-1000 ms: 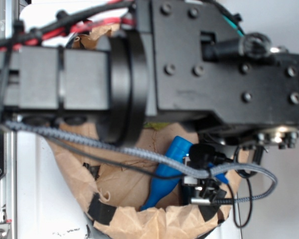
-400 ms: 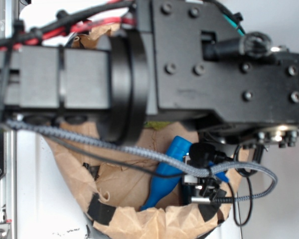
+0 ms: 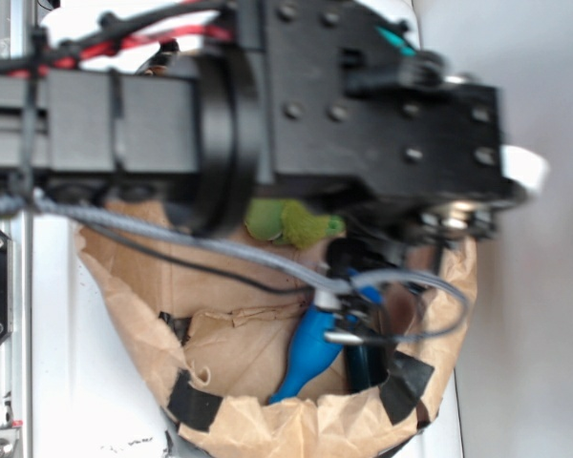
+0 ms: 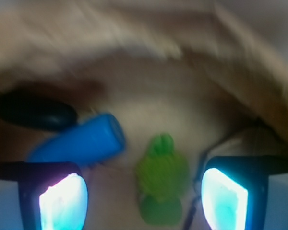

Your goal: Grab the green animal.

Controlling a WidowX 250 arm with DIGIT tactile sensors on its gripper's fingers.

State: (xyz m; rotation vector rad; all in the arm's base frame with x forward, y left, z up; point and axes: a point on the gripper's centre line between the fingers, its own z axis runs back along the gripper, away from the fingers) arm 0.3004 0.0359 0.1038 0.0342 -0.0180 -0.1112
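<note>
The green animal (image 4: pixel 162 184) lies on the brown paper floor of the bowl, fuzzy yellow-green body with a smoother green head toward the bottom of the wrist view. It sits between my two fingers, nearer the right one, with gaps on both sides. My gripper (image 4: pixel 144 199) is open and above it. In the exterior view the green animal (image 3: pixel 286 223) peeks out under the black arm, and the gripper (image 3: pixel 358 320) is mostly hidden behind cables.
A blue bottle (image 4: pixel 81 142) lies left of the animal, also seen in the exterior view (image 3: pixel 310 348). A dark oval object (image 4: pixel 33 111) lies beyond it. The paper-lined bowl's wall (image 3: pixel 296 425) rings everything. Grey cables (image 3: pixel 392 281) hang by the gripper.
The arm has shifted left and up in the exterior view. The green animal, nearly hidden under the arm before, now shows. The blue bottle is more covered by cables.
</note>
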